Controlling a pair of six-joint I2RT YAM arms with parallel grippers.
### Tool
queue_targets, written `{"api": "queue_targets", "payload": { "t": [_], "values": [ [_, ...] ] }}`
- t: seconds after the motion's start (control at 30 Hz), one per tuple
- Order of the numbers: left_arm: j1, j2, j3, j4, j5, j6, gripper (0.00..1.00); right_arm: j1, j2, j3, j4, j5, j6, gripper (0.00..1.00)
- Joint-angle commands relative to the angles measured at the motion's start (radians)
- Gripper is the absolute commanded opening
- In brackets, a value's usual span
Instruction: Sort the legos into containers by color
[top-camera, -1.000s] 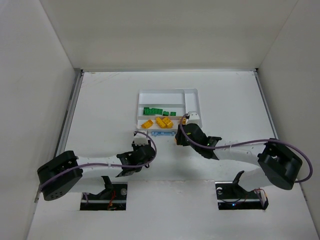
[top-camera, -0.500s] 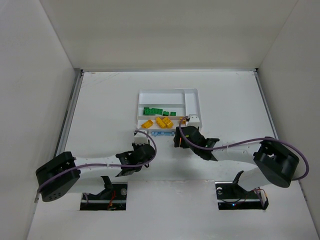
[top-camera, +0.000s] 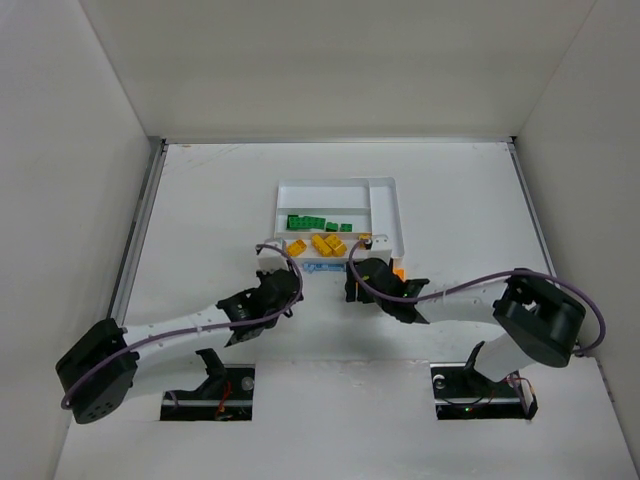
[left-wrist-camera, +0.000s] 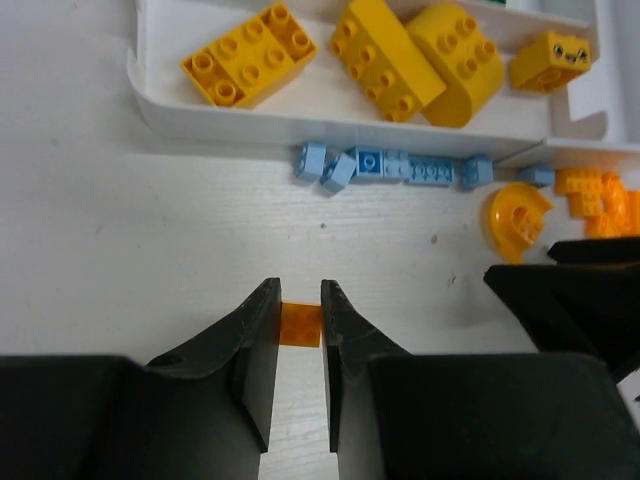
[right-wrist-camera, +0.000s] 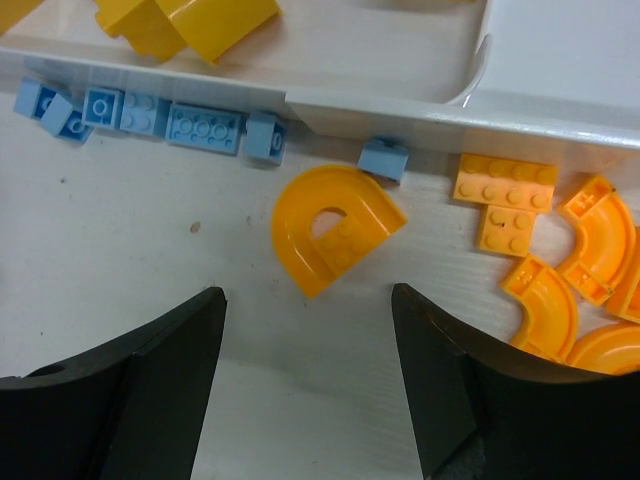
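My left gripper is shut on a tiny orange lego, pinched between its fingertips just over the table. Ahead lies the white tray with yellow legos in its near section. Green legos fill the section behind. A row of light blue legos lies on the table against the tray's near wall. My right gripper stands open, with an orange arch piece on the table just ahead of its jaws. More orange legos lie to its right.
In the top view both arms reach in from the near edge, the left gripper and right gripper close together in front of the tray. White walls enclose the table on three sides.
My left gripper has shut on the small orange lego and moved forward toward the tray. The right gripper has opened wide and drawn slightly back and left from the tray's corner.
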Motion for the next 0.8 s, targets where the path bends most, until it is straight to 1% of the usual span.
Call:
{"api": "queue_targets", "payload": {
  "t": [0.0, 0.13, 0.37, 0.5, 0.63, 0.77],
  "values": [
    [0.059, -0.032, 0.091, 0.02, -0.001, 0.052, 0.12, 0.008, 0.018, 0.038, 0.007, 0.031, 0.003, 0.72],
    [0.14, 0.026, 0.164, 0.127, 0.021, 0.124, 0.12, 0.008, 0.041, 0.046, 0.003, 0.057, 0.0, 0.71],
    [0.306, 0.276, 0.319, 0.303, 0.096, 0.161, 0.12, 0.01, 0.092, 0.08, -0.021, 0.136, 0.009, 0.69],
    [0.37, 0.433, 0.428, 0.35, 0.12, 0.17, 0.12, 0.028, 0.133, 0.1, -0.032, 0.175, 0.026, 0.73],
    [0.41, 0.572, 0.546, 0.38, 0.145, 0.203, 0.12, 0.037, 0.148, 0.104, -0.032, 0.198, 0.035, 0.76],
    [0.439, 0.692, 0.664, 0.383, 0.159, 0.235, 0.12, 0.051, 0.174, 0.115, -0.035, 0.229, 0.04, 0.76]
  ]
}}
